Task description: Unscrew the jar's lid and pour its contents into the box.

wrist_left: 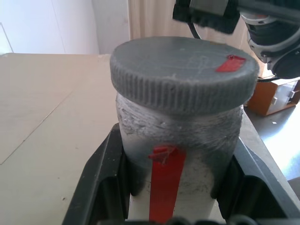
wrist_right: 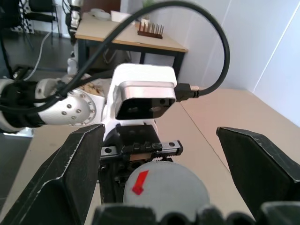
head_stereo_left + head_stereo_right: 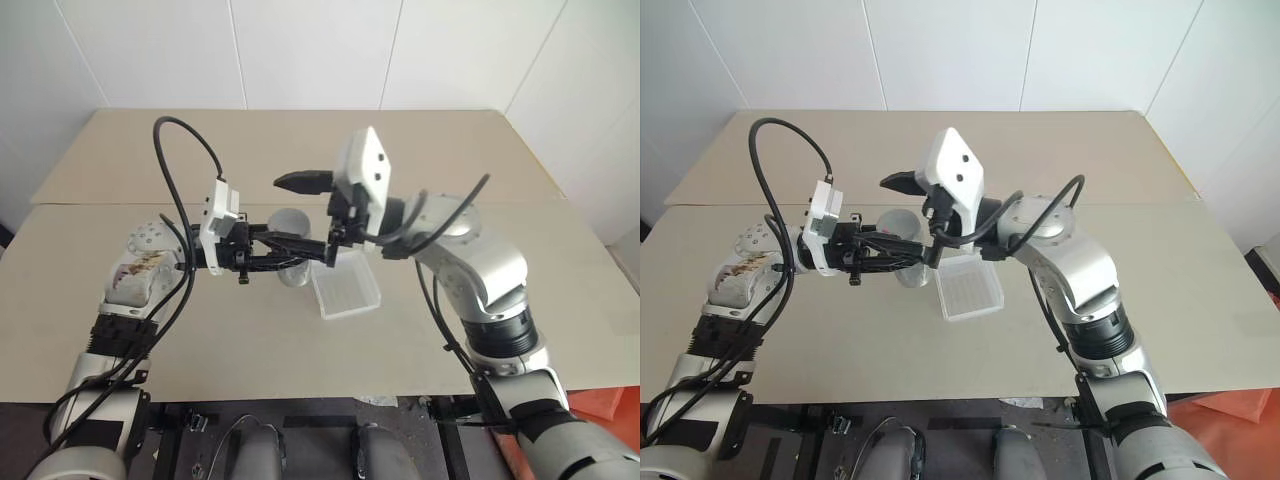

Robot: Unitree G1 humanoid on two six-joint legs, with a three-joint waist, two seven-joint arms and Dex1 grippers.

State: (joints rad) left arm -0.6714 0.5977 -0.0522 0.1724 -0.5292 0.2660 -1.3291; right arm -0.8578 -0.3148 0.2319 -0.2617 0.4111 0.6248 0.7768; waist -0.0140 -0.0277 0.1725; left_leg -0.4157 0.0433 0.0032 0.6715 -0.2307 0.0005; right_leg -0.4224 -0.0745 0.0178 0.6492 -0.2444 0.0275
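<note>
Clearly early: beige tabletop (image 3: pixel 120 330) bearing translucent white box (image 3: pixel 347 293), empty so far. Just beside it, held above the tabletop, grey jar (image 1: pixel 178 140) clamped in left tool (image 3: pixel 283 250), ribbed lid (image 1: pixel 183 75) on; unscrewing and pouring left. Right tool (image 2: pixel 164 187) spread wide, straddling lid without touching. Left wrist view: red strip down jar's side. Contents impossible to make out.

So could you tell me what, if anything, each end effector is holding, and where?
The left end effector clamps the clear-grey plastic jar by its body, below the grey ribbed lid. The right end effector is open, holding nothing.
</note>
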